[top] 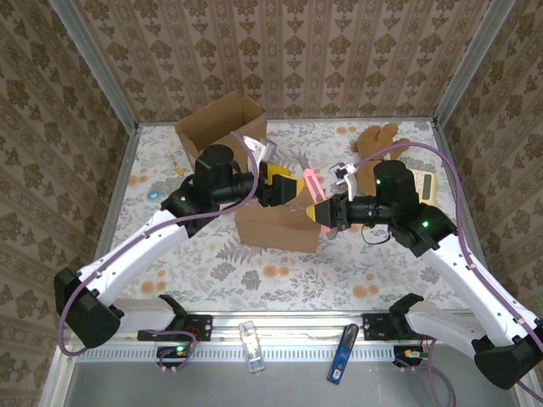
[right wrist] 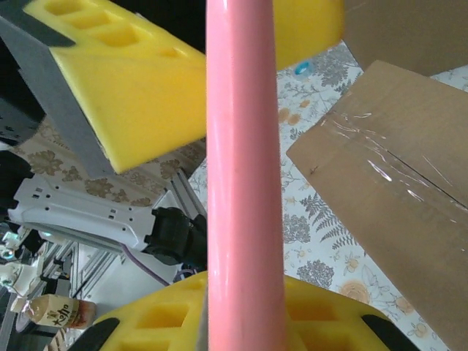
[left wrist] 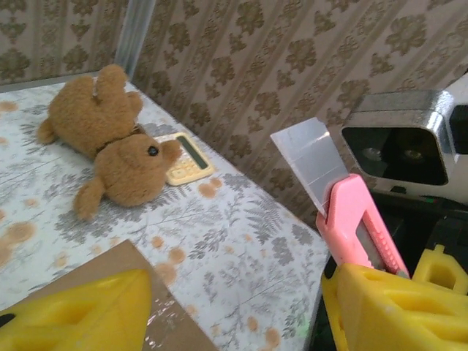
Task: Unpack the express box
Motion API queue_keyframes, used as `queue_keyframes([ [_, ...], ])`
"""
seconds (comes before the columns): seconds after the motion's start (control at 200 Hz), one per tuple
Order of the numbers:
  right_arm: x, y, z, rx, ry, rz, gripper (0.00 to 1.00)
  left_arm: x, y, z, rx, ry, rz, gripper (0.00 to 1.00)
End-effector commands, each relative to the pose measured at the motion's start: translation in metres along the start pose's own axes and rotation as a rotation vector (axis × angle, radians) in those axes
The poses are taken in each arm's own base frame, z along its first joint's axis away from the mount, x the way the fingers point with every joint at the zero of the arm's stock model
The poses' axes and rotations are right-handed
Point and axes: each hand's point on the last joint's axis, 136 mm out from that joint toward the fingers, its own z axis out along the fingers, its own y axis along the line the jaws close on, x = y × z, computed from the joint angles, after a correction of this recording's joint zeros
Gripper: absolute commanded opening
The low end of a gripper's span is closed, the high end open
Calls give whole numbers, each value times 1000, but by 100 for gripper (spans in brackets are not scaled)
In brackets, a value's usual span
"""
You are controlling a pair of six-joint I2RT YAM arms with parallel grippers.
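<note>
left pincer (left wrist: 238, 303) stood apart | right pincer (right wrist: 219, 197) gripped pink cutter (right wrist: 245, 146) | express box (top: 276, 227) was taped shut | unpacking lay ahead

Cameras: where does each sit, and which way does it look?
Top: above and behind, looking down at the table, box, left arm and right arm.
Left wrist: on the left arm, facing the teddy bear past the open left end effector.
Right wrist: looking along the knife the right end effector grips, toward the box.
Both wrists share the knife.
</note>
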Motion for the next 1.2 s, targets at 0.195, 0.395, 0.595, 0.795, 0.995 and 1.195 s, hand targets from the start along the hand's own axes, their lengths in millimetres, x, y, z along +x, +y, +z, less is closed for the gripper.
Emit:
queue_keyframes([
  [0.195, -9, 12, 10, -82, -17, -7, 0, -14, -35, 7, 207, -71, 6, 69],
  [0.395, -15, 4, 16, -56, -21, 2, 0, -12, -42, 6, 262, -80, -2, 70],
  [0.595, -18, 10, 20, -100, -21, -2, 0, -15, -41, 8, 260, -88, -7, 65],
  [0.795, -16, 15, 22, -126, -16, -10, 0, -17, -43, 13, 289, -92, -19, 48],
  [0.995, -18, 15, 22, -132, -26, -8, 0, -18, -43, 13, 294, -100, -24, 16],
  [1.195, -25, 16, 20, -138, -84, -6, 3, -20, -41, 10, 278, -116, -28, 0],
])
